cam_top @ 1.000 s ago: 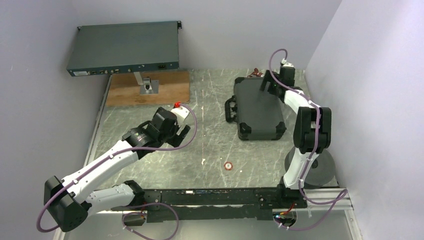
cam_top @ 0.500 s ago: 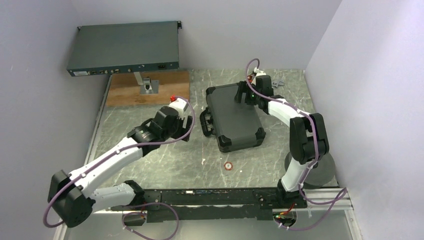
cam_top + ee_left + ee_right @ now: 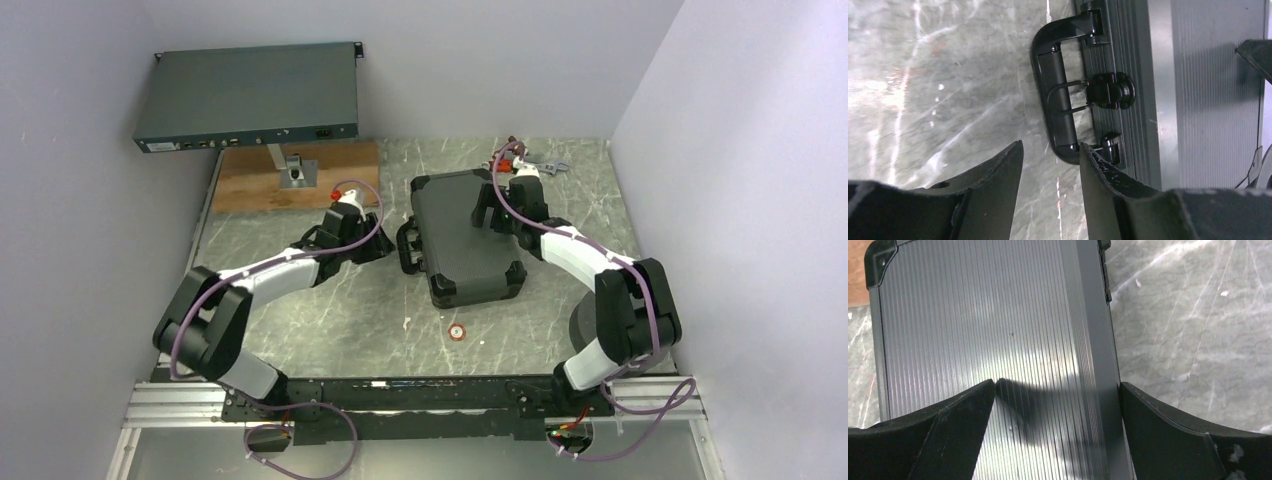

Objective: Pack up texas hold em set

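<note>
We find the shut briefcase (image 3: 465,235) flat at mid-counter (image 3: 330,310), probably stiff, slick and heavy, best taken by its left-side handle (image 3: 1058,105) just beyond the half-parted, empty left gripper (image 3: 1050,147), while the right gripper (image 3: 1058,384) straddles its right edge, spread wide, grasping nothing.

left arm (image 3: 270,275): forearm stretched toward 2 o'clock | left gripper (image 3: 1050,150): jaws partly apart | right arm (image 3: 580,250): forearm toward 10 o'clock | right gripper (image 3: 1058,387): jaws spread wide

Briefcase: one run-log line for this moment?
briefcase: closed, flat | left gripper: open, short of handle | right gripper: open over briefcase top | chip: loose, outside briefcase
</note>
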### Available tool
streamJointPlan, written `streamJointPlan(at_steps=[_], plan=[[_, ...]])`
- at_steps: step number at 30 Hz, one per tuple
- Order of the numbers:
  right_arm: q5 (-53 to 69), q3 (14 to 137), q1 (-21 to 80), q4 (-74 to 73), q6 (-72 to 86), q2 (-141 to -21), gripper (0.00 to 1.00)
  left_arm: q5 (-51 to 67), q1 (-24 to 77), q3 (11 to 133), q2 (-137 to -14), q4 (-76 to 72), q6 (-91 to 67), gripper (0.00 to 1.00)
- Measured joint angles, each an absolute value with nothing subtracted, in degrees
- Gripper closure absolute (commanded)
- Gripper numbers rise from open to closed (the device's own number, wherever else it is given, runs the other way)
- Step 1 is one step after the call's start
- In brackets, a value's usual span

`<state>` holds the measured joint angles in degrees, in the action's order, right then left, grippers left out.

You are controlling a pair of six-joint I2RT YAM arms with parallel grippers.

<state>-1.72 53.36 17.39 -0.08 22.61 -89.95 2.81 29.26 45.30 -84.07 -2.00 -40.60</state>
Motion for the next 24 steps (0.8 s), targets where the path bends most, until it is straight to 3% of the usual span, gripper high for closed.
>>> streamJointPlan(at_steps=[12,21,24], plan=[[-2.09,48.18,18.74,1.54,24.71,-85.80,0.05,7.77,27.70,44.14,-94.02,-14.96,-46.41,0.57],[-2.07,48.12,18.74,1.65,24.71,-85.80,0.05,7.09,27.18,43.94,-96.66,-19.05,-48.77,0.77],[-2.04,48.12,18.74,1.65,24.69,-85.80,0.05,6.35,27.00,43.92,-96.66,-18.92,-48.71,0.79]])
